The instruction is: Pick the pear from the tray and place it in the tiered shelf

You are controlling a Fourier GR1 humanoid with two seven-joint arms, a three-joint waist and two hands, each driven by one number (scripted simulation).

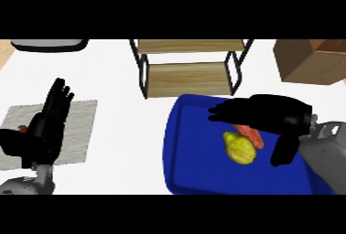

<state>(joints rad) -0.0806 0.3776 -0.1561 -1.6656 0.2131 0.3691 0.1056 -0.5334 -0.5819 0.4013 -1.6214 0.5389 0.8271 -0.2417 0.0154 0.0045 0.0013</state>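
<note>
A yellow-green pear (239,147) lies on the blue tray (192,151) in the head view, next to an orange carrot-like piece (251,135). My right hand (270,114) hovers over the tray just above and right of the pear, fingers spread toward the left and thumb hanging down at the pear's right; it holds nothing. The tiered shelf (189,68), black-framed with two wooden boards, stands behind the tray. My left hand (44,130) rests open at the left, fingers up.
A grey cloth mat (78,132) lies under the left hand, with a small red item (24,129) peeking out beside it. A cardboard box (312,59) stands at the back right. A dark-rimmed dish (49,45) sits at the back left.
</note>
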